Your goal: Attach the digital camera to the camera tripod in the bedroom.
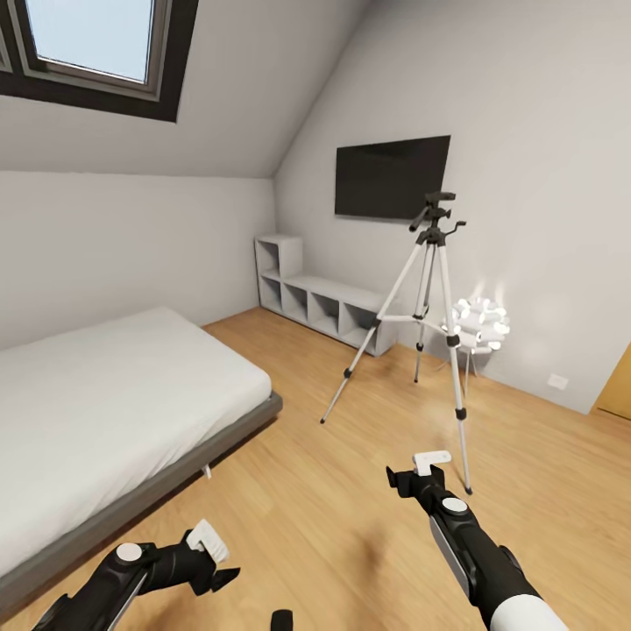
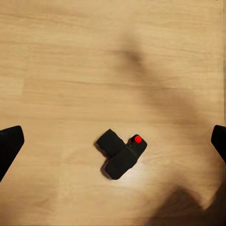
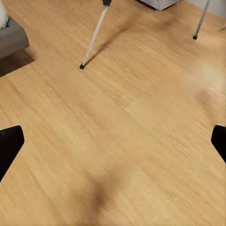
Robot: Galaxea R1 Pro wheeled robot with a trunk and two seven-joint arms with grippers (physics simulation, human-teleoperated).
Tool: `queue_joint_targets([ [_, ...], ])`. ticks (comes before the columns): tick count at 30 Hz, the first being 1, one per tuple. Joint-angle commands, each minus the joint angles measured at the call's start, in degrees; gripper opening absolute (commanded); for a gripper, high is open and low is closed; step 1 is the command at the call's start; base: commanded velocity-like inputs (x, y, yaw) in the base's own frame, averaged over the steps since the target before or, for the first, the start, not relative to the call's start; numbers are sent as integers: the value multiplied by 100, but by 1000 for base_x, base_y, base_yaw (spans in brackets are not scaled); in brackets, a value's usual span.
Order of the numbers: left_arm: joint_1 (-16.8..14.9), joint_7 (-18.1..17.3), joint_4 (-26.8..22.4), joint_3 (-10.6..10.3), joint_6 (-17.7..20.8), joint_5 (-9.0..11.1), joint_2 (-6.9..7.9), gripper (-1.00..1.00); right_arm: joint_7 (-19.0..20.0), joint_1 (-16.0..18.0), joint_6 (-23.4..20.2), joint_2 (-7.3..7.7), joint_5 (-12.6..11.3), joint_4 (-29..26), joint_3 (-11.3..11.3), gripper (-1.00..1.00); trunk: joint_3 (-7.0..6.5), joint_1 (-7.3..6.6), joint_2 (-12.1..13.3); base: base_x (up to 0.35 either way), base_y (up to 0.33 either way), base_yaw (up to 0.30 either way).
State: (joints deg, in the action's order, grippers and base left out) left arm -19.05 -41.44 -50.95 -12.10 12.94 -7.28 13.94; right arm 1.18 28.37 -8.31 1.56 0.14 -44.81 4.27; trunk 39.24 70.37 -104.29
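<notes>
The digital camera (image 2: 121, 155), a small black body with a red dot on top, lies on the wooden floor right below my left gripper (image 2: 114, 141), whose fingers (image 2: 9, 146) stand wide apart and well above it. In the head view the left gripper (image 1: 215, 559) hangs low near the bed's foot. The camera tripod (image 1: 434, 263) stands upright ahead on silver legs, its black head bare. My right gripper (image 1: 416, 469) is open and empty over the floor, short of the tripod's nearest leg (image 1: 457, 412). Two tripod legs (image 3: 94, 35) reach into the right wrist view.
A grey-framed bed (image 1: 114, 412) takes up the left side. A grey cubby shelf (image 1: 320, 302) stands against the far wall under a black TV (image 1: 392, 177). A white ball-cluster lamp (image 1: 480, 322) glows behind the tripod. A wooden door edge (image 1: 618, 386) is at the right.
</notes>
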Motion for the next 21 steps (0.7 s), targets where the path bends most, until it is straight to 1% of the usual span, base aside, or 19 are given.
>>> queue_joint_targets([
  [1,-12,-51,-26,-9,27,-21,3,100,5,2,-33,4,3,-11,12,100,24,22,-44,0,0,0],
  [3,-18,-72,-33,-32,18,-23,-3,100,5,2,-33,3,3,-11,12,100,60,66,-125,0,0,0],
  [6,-24,-89,-31,-264,-10,-29,-16,100,5,7,-37,3,2,-10,12,100,114,132,-245,0,0,0],
  [10,-27,-91,-35,-619,-61,-34,5,100,5,9,-36,2,-2,-13,12,100,186,220,-405,0,0,0],
  [11,-28,-88,-28,-734,-91,-35,24,100,5,10,-37,-1,-4,-12,12,100,204,242,-446,0,0,0],
  [13,-28,-86,-11,-836,-133,-36,76,100,5,10,-37,-4,-4,-14,12,100,240,286,-526,0,0,0],
  [18,-29,-84,21,-920,-277,-63,245,100,11,11,-37,-8,-5,-18,12,100,330,395,-726,0,0,0],
  [21,-29,-84,57,-932,-329,-68,306,100,10,11,-38,-12,-5,-18,12,100,383,461,-847,0,0,0],
])
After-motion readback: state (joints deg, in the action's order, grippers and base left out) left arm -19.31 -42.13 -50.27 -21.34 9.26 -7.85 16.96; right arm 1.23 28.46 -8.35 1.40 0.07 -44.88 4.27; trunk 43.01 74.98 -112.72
